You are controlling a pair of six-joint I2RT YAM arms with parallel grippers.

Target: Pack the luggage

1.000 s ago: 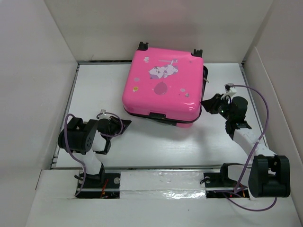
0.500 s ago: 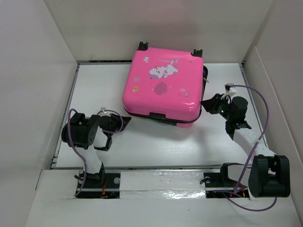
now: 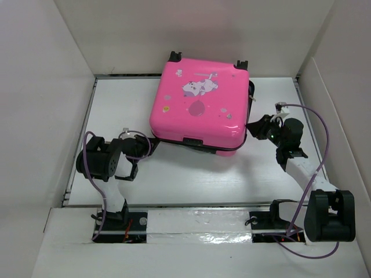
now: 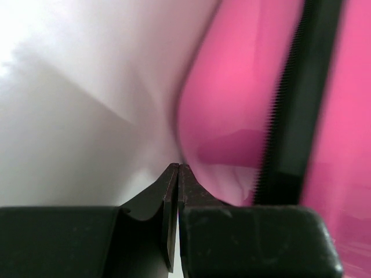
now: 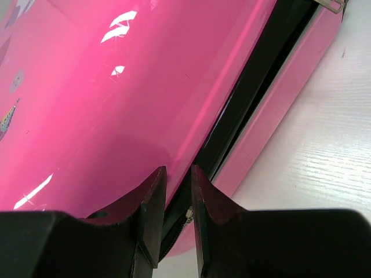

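Nudging anything now could go badly, I judge. My left gripper [image 4: 177, 168] has its jaws pressed flat together, tips just beside a rounded corner of the small bright pink hard-shell suitcase [image 3: 197, 104]. The suitcase lies shut and flat on the white table [image 3: 116, 104], ahead of both sets of jaws. Its shell is glossy and curved, so a closed tip pushed against it would likely skate off. It could also shove the whole case along the smooth tabletop rather than steady it.

My right gripper [image 5: 178, 171] has its jaws standing narrowly apart, just over the black zipper band [image 5: 249, 98] that runs away from them between the two pink halves. A small silvery piece [image 5: 188, 214] shows deep in the gap; whether it is pinched I cannot tell. If it is a zip pull, a tug off the line of the track could jam it or let it slip free.

The shell throws hard highlights, and the table shows a fine ribbed grain beyond the right jaw.
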